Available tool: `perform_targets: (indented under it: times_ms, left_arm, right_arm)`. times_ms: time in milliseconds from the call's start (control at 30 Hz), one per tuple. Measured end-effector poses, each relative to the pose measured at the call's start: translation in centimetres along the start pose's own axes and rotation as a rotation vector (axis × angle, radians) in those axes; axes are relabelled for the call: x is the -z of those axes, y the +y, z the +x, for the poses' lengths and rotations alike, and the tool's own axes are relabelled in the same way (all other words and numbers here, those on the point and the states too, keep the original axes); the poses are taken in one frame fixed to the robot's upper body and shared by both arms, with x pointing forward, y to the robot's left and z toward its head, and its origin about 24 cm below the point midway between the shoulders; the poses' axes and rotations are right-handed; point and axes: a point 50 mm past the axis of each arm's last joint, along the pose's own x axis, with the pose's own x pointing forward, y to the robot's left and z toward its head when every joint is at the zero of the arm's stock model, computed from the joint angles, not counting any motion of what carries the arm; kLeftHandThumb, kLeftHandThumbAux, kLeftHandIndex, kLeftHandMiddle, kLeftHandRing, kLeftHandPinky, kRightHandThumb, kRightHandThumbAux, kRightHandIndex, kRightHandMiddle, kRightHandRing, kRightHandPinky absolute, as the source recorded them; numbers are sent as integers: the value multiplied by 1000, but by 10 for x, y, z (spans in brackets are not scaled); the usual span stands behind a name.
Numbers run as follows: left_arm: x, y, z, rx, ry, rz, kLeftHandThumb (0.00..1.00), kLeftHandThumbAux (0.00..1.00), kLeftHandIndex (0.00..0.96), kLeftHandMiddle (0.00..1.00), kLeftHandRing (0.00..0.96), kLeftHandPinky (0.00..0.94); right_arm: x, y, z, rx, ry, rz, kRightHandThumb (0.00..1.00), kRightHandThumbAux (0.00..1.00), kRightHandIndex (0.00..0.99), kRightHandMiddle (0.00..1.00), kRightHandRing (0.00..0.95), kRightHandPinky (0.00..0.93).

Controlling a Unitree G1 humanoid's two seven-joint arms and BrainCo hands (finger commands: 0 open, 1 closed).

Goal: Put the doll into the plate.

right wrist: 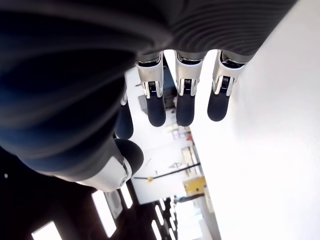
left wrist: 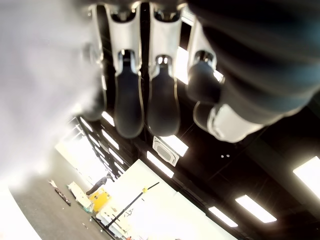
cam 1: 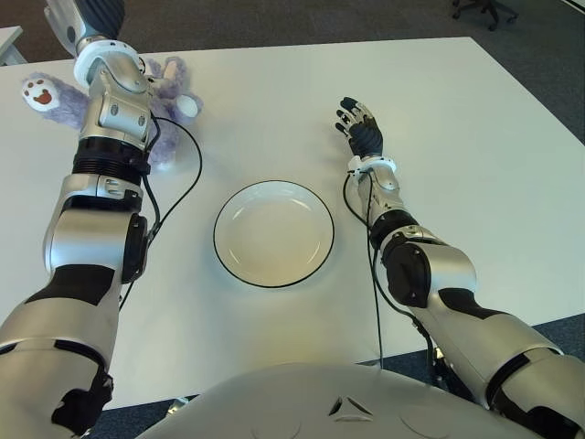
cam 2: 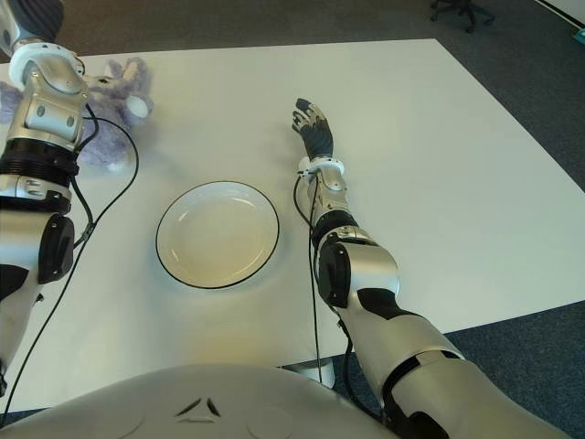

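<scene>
The doll (cam 1: pixel 172 84), a purple plush with a white paw (cam 1: pixel 38 93), lies at the far left of the white table (cam 1: pixel 457 165). My left forearm (cam 1: pixel 114 101) crosses over its middle and hides most of it. The left hand (left wrist: pixel 150 105) reaches past the doll to the picture's top edge; its fingers are extended and hold nothing, with a pale fuzzy mass beside them. The white plate (cam 1: pixel 274 186) with a dark rim sits empty at the table's centre. My right hand (cam 1: pixel 359 123) shows to the right of the plate, fingers straight and empty.
A black cable (cam 1: pixel 187 174) loops from the left arm over the table between the doll and the plate. The table's far edge meets grey carpet (cam 1: pixel 274 18). An office chair base (cam 1: pixel 484 11) stands at the far right.
</scene>
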Motion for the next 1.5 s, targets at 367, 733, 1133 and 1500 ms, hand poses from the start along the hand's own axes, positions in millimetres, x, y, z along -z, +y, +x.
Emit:
perform_targets:
  times_ms: [367, 733, 1133, 1500]
  left_arm:
    - [-4, -1, 0, 3, -14, -8, 601, 687, 794, 859, 876, 876]
    - [-10, -5, -2, 31, -58, -11, 624, 681, 803, 853, 872, 876]
    - [-25, -7, -1, 28, -118, -1, 500, 687, 785, 853, 860, 850]
    - [-34, -6, -1, 8, -176, -10, 474, 707, 797, 867, 865, 845]
  right_arm:
    - [0, 0, 0, -1, 0, -2, 698, 704, 188, 147, 117, 139]
    - [0, -1, 0, -9, 4, 9, 700, 710, 186, 146, 124, 144]
    - [-1, -2, 0, -19, 2, 28, 706, 719, 193, 138, 114, 134]
    - [0, -2, 0, -11, 0, 43, 718, 735, 192, 145, 123, 148]
